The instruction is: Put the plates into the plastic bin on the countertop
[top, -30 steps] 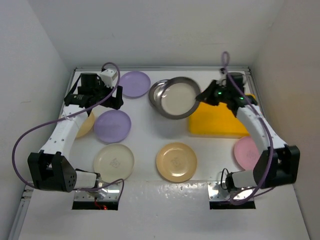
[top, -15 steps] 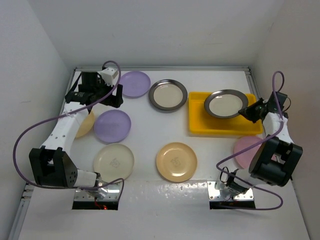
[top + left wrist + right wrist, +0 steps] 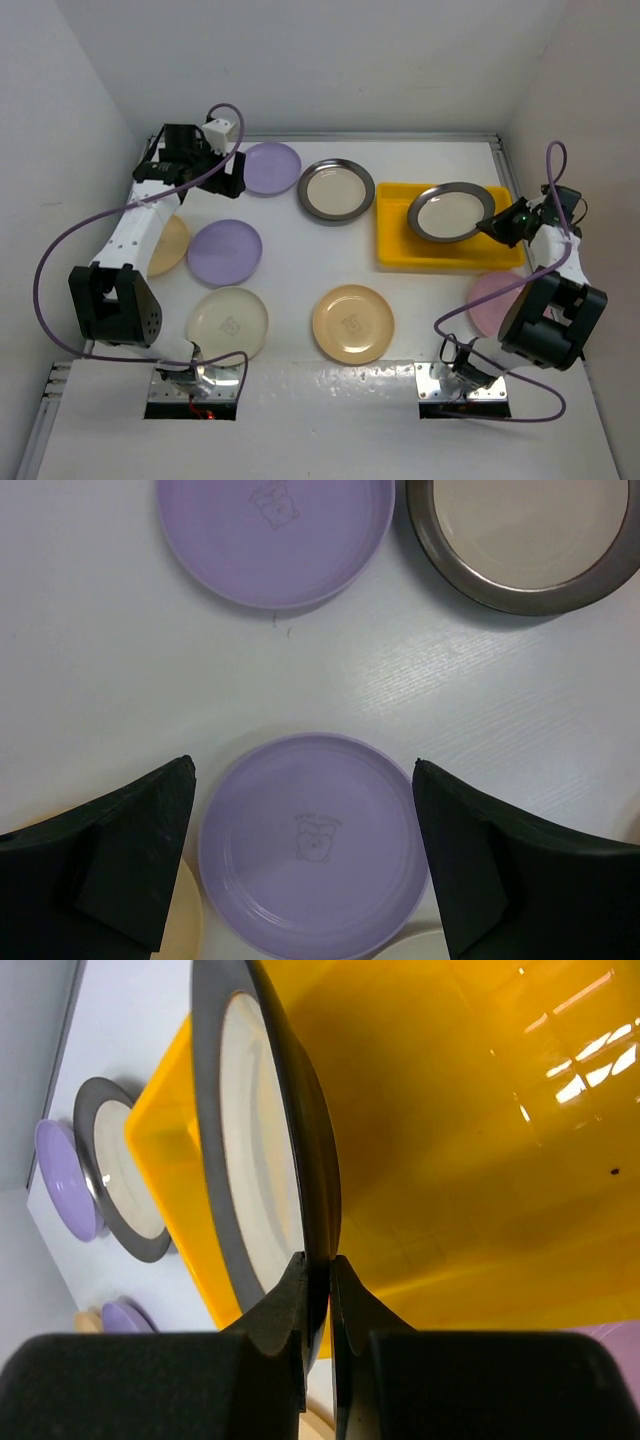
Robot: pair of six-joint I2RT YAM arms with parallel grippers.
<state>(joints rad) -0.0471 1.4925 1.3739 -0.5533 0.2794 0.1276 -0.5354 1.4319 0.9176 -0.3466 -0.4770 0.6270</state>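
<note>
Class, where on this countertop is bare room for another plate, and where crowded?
Bare: centre, between the nearer round lavender plate, grey metal-rimmed plate on the countertop and yellow plastic bin. Crowded: left, around the cream plate.

The left fingers [image 3: 110,860] gape wide, the right fingers [image 3: 275,1325] pinched tight.

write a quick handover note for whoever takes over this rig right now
Left gripper: open, empty, above the near lavender plate.
Right gripper: shut on the rim of a grey-rimmed plate, held over the yellow bin.
On the countertop: second grey-rimmed plate, far lavender plate, cream plate, middle yellow-orange plate, left yellow-orange plate, pink plate.
Done: no plate released in the bin yet.
Left: set this one down, then bin the seven others.
</note>
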